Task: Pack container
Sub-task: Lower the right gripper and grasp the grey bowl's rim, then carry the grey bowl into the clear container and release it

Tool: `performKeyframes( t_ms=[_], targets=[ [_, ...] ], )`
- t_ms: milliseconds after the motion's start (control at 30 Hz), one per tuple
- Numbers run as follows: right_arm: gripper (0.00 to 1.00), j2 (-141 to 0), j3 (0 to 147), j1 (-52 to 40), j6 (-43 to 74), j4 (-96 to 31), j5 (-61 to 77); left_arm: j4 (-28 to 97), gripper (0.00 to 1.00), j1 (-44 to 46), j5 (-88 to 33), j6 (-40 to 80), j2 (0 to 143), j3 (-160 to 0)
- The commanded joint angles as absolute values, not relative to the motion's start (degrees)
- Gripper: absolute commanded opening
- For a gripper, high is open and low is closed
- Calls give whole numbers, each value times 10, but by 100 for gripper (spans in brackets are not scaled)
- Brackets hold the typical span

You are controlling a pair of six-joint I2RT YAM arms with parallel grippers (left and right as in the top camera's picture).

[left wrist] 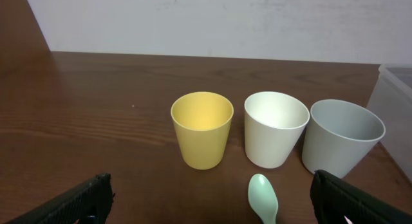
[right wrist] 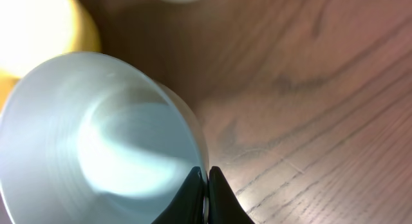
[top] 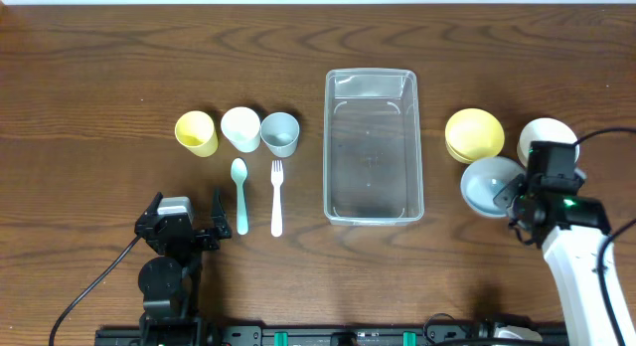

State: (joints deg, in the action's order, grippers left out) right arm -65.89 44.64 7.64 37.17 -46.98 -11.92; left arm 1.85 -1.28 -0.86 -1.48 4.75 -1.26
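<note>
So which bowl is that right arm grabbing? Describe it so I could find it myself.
Start at the big clear container in the middle of the table; three bowls sit to its right. It is the pale blue-grey bowl, the one nearest the robot, with the right gripper pinching its rim. Its neighbours are a yellow bowl and a white bowl.

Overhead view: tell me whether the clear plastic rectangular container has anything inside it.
No, the clear plastic rectangular container is empty; only the brown wooden table shows through its floor.
</note>
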Motion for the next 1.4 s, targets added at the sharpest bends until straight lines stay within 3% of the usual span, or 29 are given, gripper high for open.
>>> performKeyframes(
  t_ms=[0,200,533,967,1367],
  targets=[
    [3,-626,498,80,331,-493,-117,41,98,-10,8,-13,44,-3],
    [2,-587,531,79,319,-497,-60,41,98,-10,8,-13,44,-3],
    [5,-581,532,65,320,-334,188,41,98,-10,8,-13,44,-3],
    [4,-725,532,-75,364,-187,168,42,98,-10,8,-13,44,-3],
    [3,-897,614,-154,333,-156,157,41,98,-10,8,-13,44,-3]
  ],
)
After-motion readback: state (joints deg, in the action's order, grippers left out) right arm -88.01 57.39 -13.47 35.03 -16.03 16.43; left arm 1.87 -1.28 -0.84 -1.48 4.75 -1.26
